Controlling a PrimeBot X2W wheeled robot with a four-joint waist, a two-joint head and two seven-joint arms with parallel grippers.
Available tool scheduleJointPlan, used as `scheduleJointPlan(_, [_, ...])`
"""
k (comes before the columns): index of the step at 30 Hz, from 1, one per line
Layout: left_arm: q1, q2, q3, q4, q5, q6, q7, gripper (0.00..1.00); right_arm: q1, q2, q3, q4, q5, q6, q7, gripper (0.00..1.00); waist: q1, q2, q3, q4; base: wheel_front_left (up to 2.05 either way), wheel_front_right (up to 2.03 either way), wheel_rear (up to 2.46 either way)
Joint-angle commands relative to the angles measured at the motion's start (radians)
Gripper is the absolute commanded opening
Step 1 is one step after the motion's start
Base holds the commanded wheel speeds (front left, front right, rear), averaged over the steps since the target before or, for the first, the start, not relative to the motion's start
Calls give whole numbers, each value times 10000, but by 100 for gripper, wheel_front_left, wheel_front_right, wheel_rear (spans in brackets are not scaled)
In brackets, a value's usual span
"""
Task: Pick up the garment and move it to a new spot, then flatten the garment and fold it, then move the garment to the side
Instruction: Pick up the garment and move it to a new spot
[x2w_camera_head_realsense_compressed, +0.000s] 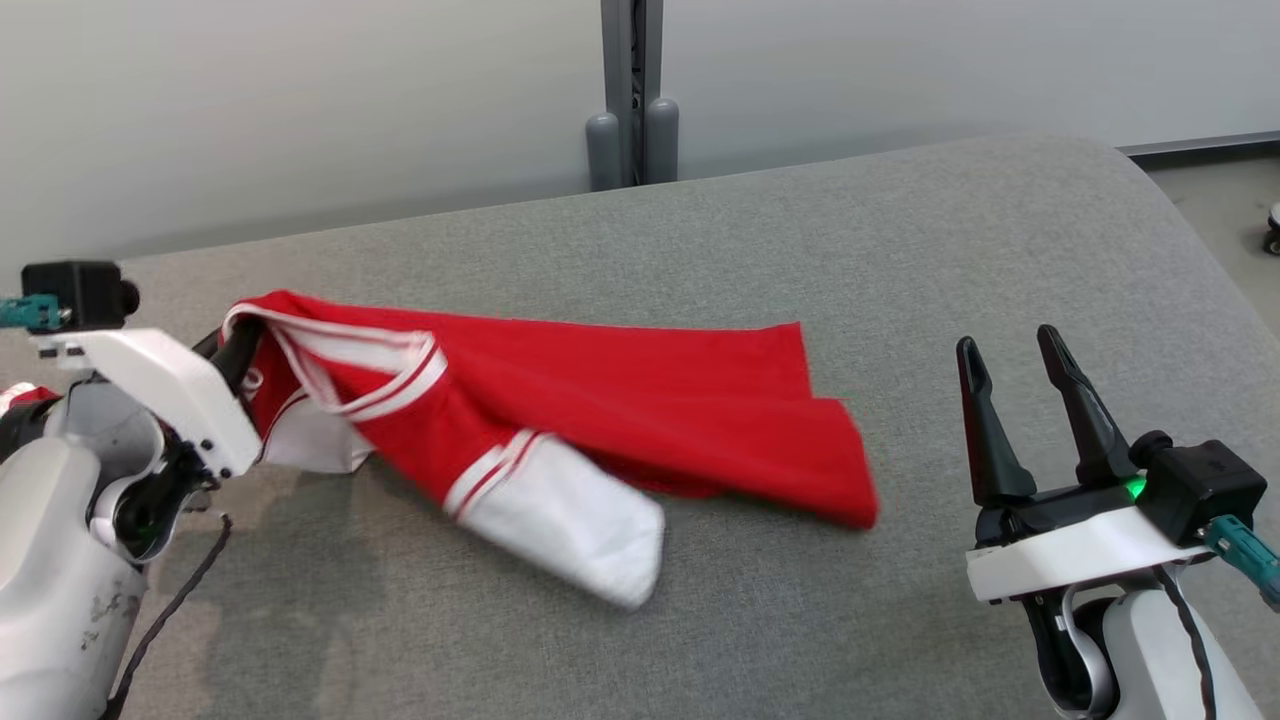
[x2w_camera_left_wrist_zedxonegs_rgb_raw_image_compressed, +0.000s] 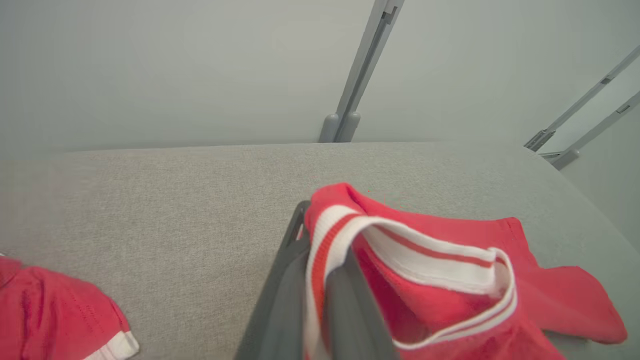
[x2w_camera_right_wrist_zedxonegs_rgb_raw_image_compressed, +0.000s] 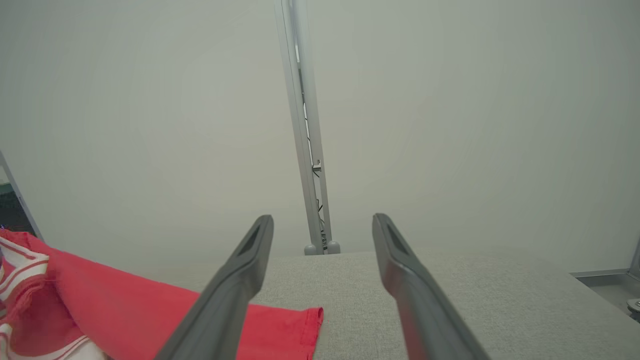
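The left forearm (x2w_camera_head_realsense_compressed: 50, 580) is glossy white, scuffed, trailing a black cable (x2w_camera_head_realsense_compressed: 170, 600). Right fingers (x2w_camera_head_realsense_compressed: 985, 430) are long, dark, tapered.

A broad grey woven-fabric padded surface (x2w_camera_head_realsense_compressed: 700, 250) spreads across the foreground, its far corner rounded off toward 2 o'clock. Behind it stand plain pale grey-white wall panels (x2w_camera_head_realsense_compressed: 300, 100) in soft, even light. At 12 o'clock a slim grey metal upright post (x2w_camera_head_realsense_compressed: 632, 60) rises between the panels, with two rounded grey cylindrical feet (x2w_camera_head_realsense_compressed: 630, 145) at its base, just behind the surface's far edge. At 3 o'clock lies dull grey-beige floor (x2w_camera_head_realsense_compressed: 1215, 215), bordered by a dark grey skirting rail (x2w_camera_head_realsense_compressed: 1200, 145), with a small wheel (x2w_camera_head_realsense_compressed: 1273, 230) on it.
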Motion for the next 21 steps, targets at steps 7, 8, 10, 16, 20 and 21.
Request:
scheduleJointPlan(7, [156, -128, -385, 1280, 117, -57, -596, 0, -66, -124, 139, 127, 23, 23, -34, 100, 0, 0, -125, 97, 0, 0, 0])
scheduleJointPlan(8, [132, -162, -446, 1392, 97, -53, -647, 15, -70, -132, 155, 136, 30, 23, -34, 100, 0, 0, -141, 100, 0, 0, 0])
scheduleJointPlan(10, [99, -224, -570, 1518, -22, -54, -636, 100, -68, -148, 168, 151, 41, 23, -34, 100, 0, 0, -171, 105, 0, 0, 0])
scheduleJointPlan(16, [96, 165, -989, 1348, -217, -60, -770, 100, 0, -180, 170, 158, 58, 23, -34, 100, 0, 0, -241, 127, 0, 0, 0])
scheduleJointPlan(20, [118, 543, -1071, 1111, -182, -61, -1010, 100, 39, -221, 100, 138, 76, 23, -32, 100, 0, 0, -276, 165, 0, 0, 0])
scheduleJointPlan(21, [129, 666, -1096, 1047, -122, -62, -1105, 100, 59, -234, 65, 124, 72, 23, -34, 100, 0, 0, -291, 195, 0, 0, 0])
